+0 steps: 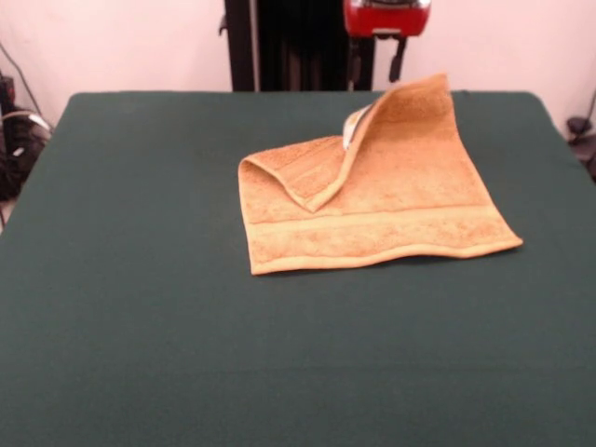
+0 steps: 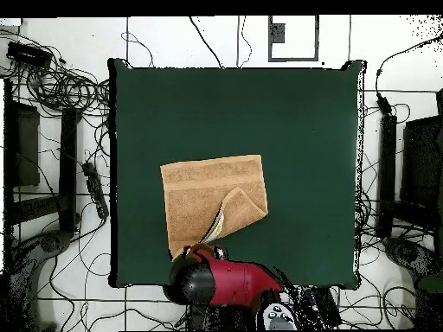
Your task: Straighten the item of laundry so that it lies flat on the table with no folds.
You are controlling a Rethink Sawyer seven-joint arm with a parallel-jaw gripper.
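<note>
The towel (image 1: 372, 200) was a soft cloth with a rough, looped terry pile and no shine. Its border band (image 1: 372, 228) looked flatter and more tightly woven than the rest, and the hem along the edge was smooth. A white patterned object partly under the towel seemed to be solid. The desk (image 1: 140, 307) had a dark green cover that looked like felt, matt and even. The arm's red shell (image 2: 229, 283) was glossy, like hard plastic, with bright reflections. The floor cables (image 2: 65, 86) looked like smooth black rubber or plastic.
</note>
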